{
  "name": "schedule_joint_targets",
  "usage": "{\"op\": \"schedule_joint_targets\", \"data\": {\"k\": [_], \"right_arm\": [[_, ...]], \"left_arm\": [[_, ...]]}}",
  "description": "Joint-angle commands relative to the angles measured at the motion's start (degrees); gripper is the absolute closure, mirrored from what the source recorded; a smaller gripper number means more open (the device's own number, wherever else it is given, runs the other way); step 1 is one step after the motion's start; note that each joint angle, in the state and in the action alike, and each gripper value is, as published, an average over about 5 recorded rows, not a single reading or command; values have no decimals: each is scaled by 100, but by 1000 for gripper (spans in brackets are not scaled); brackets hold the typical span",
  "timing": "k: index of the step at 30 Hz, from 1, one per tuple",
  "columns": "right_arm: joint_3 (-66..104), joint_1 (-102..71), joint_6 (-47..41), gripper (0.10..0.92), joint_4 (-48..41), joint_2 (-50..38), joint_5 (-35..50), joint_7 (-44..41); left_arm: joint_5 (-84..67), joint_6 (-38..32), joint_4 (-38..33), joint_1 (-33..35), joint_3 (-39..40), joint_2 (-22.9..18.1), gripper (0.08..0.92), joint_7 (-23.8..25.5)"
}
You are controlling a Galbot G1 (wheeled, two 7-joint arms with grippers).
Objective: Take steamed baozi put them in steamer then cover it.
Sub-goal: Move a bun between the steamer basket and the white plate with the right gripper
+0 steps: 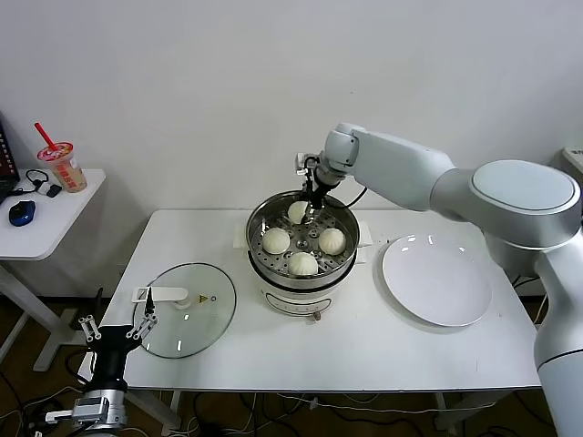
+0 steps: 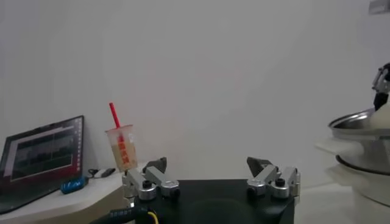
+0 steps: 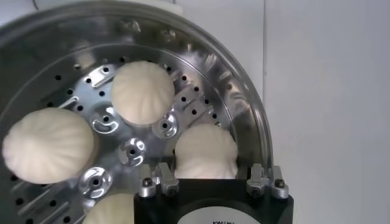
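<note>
The steamer, a shiny steel pot on a white base, stands mid-table with several baozi on its perforated tray. My right gripper reaches down into its back part, shut on the rear baozi. In the right wrist view that baozi sits between the fingers of the right gripper, low over the tray, with three others beside it. My left gripper is parked low at the table's front left corner and stands open with nothing in it.
The glass lid with its white handle lies flat on the table left of the steamer. A bare white plate lies to the right. A side table at far left holds a drink cup and a mouse.
</note>
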Motion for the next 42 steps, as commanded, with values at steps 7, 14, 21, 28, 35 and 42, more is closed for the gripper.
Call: {"op": "schedule_joint_targets", "data": {"k": [7, 14, 21, 28, 35, 42], "right_arm": [[-383, 1001, -73, 364, 1553, -1514, 445, 81], [-557, 1030, -67, 364, 1800, -2398, 118, 85], [-401, 539, 5, 357, 1608, -3123, -511, 87], [257, -390, 21, 355, 1174, -3452, -1080, 109], [1082, -1216, 102, 355, 435, -3237, -1638, 91], [1808, -1764, 248, 355, -450, -2710, -2226, 48]], "left_arm": [[88, 4, 2, 4, 54, -50, 177, 1], [225, 13, 3, -15, 133, -144, 177, 13], [291, 36, 11, -17, 166, -166, 177, 32], [321, 80, -16, -22, 172, -198, 177, 48], [400, 151, -70, -7, 183, -259, 177, 45], [436, 166, -75, 22, 212, -299, 177, 43]]}}
